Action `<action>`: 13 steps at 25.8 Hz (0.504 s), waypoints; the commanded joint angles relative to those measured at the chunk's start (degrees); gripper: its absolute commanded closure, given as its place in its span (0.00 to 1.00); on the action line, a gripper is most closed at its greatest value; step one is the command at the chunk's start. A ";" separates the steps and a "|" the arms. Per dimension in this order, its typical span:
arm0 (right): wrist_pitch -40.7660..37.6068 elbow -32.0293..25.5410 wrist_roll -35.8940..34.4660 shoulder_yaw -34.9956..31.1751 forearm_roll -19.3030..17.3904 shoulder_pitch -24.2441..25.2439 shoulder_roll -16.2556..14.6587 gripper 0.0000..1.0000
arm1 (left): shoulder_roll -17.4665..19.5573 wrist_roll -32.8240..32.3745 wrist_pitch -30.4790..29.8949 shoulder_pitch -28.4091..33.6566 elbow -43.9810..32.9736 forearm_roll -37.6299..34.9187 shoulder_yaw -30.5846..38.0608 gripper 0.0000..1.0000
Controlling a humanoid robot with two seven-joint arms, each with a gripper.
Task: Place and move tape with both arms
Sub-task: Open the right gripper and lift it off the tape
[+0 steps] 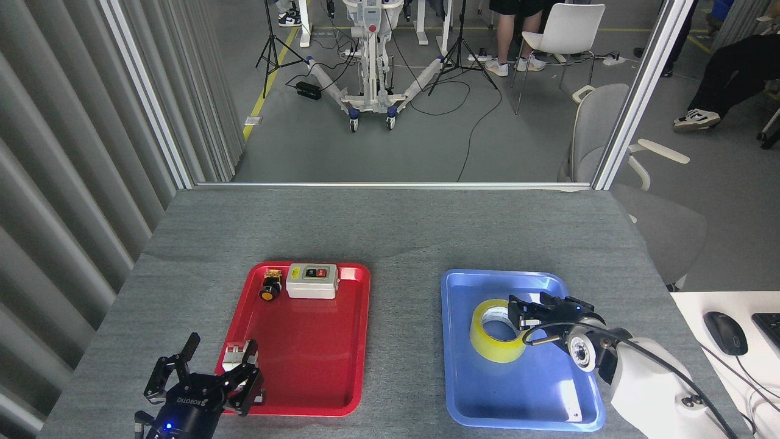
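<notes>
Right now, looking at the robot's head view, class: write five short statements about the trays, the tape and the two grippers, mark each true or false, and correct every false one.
1. The tape lies flat in the blue tray. True.
2. The right gripper holds the tape lifted off the tray. False: the tape rests on the tray floor, and the gripper sits beside its right edge.
3. The grey switch box sits in the blue tray. False: it is at the far end of the red tray.
4. The left gripper is at the near left corner of the red tray, fingers spread. True.
5. A round yellow-capped push button lies left of the switch box. True.
</notes>
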 commanded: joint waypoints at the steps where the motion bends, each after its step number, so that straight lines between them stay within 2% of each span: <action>1: -6.29 -0.80 -2.72 -13.48 10.48 5.54 1.91 0.24 | 0.09 -0.02 -0.05 0.00 0.08 0.61 0.04 0.00; 3: -11.39 -2.47 -4.74 -21.30 16.01 8.18 3.67 0.20 | 0.09 -0.02 -0.05 -0.17 0.08 0.61 0.13 0.00; 6: -17.37 -4.58 -9.31 -31.15 23.49 12.49 7.36 0.06 | -0.09 -0.02 -0.05 -0.88 0.43 0.70 0.13 0.00; 9: -22.20 -8.62 -13.09 -37.39 27.35 15.92 10.00 0.04 | -0.09 -0.02 -0.05 -2.37 0.96 0.70 0.13 0.00; 13: -23.52 -15.12 -13.44 -43.19 30.78 21.10 11.85 0.03 | -0.09 -0.02 0.13 -4.22 2.80 0.70 0.13 0.00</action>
